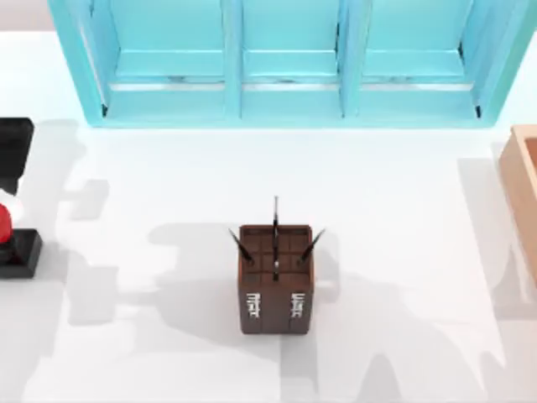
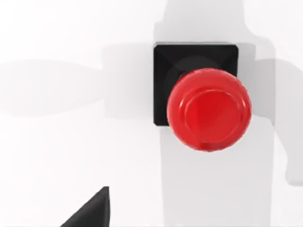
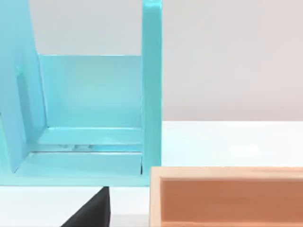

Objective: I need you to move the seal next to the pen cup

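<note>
The seal (image 1: 10, 239), a black square block with a glossy red round knob, stands on the white table at the far left edge of the top view. The left wrist view looks straight down on the seal (image 2: 208, 109), which stands upright. My left gripper (image 1: 12, 158) is a black shape just behind and above it, not touching it. The pen cup (image 1: 275, 277), a dark brown square box with thin dark pens sticking up, stands near the table's middle, far to the right of the seal. A dark corner of my right gripper (image 3: 90, 210) shows near the wooden box.
A turquoise shelf unit (image 1: 285, 59) runs along the back of the table. An open light wooden box (image 1: 524, 193) sits at the right edge, and its rim (image 3: 227, 172) lies close in front of the right wrist camera. White table lies between the seal and the pen cup.
</note>
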Robot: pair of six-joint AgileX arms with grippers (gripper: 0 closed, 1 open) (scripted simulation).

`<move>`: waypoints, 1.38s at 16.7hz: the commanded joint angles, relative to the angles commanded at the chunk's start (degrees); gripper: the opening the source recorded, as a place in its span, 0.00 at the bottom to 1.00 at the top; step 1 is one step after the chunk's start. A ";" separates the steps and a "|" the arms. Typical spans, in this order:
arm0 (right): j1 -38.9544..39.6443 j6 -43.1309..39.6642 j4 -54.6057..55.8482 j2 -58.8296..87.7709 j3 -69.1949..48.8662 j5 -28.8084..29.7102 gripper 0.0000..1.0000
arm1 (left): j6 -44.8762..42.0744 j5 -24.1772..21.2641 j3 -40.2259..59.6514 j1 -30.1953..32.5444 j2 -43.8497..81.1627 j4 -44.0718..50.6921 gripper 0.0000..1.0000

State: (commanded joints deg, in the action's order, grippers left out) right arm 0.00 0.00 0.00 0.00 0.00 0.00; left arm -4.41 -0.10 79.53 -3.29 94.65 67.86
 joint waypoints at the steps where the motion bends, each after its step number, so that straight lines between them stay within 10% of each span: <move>1: 0.00 0.00 0.00 0.00 0.00 0.00 1.00 | -0.17 0.00 2.70 -0.08 3.00 2.02 1.00; 12: 0.00 0.00 0.00 0.00 0.00 0.00 1.00 | -0.45 0.05 8.02 -0.09 9.61 5.55 1.00; 23: 0.00 0.00 0.00 0.00 0.00 0.00 1.00 | -0.81 0.03 -8.06 -0.49 14.27 -15.28 1.00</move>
State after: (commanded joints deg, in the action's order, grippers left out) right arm 0.00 0.00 0.00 0.00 0.00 0.00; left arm -5.22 -0.07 71.47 -3.78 108.92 52.58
